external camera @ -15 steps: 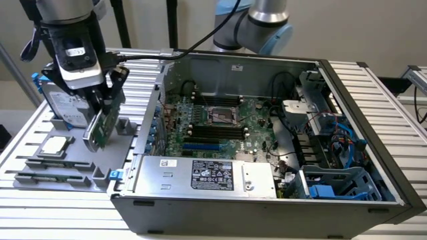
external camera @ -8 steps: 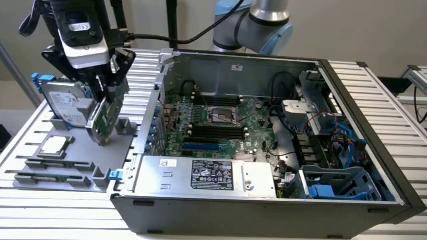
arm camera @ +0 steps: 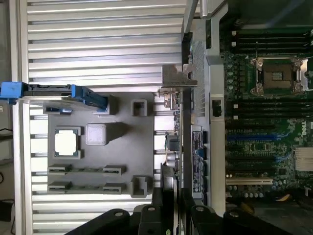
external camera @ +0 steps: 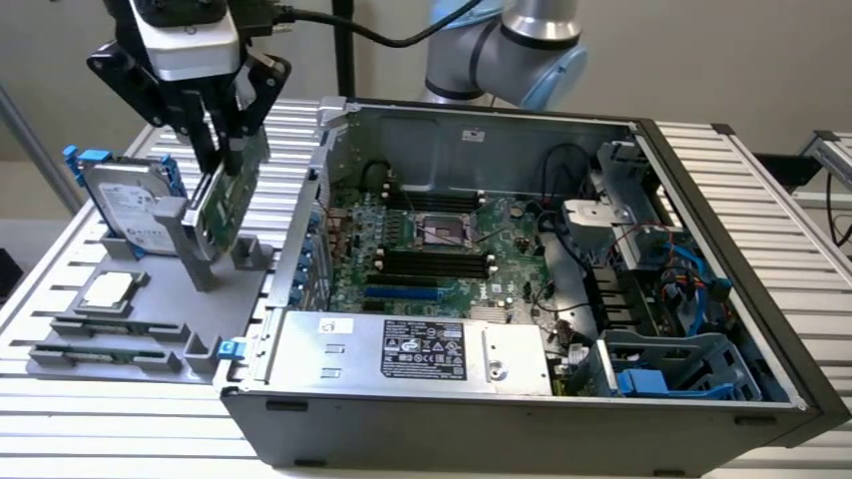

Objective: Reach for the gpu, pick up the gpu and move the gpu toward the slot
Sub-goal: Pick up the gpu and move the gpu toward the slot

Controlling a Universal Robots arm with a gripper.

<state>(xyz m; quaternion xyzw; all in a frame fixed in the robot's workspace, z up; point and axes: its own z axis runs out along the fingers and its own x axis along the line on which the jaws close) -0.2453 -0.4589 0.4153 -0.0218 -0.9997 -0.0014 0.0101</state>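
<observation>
The tool (external camera: 219,140) grips the top edge of the gpu (external camera: 229,195), its fingers (external camera: 203,135) closed on both faces. The card stands on edge, clear of the grey holder tray (external camera: 147,299), beside the hard drive (external camera: 127,195). Judged step: pick-up complete, transfer under way. Next, the card must travel toward the motherboard (external camera: 440,249) inside the computer case (external camera: 533,399), held upright.

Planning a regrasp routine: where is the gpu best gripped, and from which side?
Grip the gpu on its upper long edge, coming from above. It stands on edge, tilted, over the gray holder, so its thin flat faces suit a pinch. The gripper already meets it there.
</observation>
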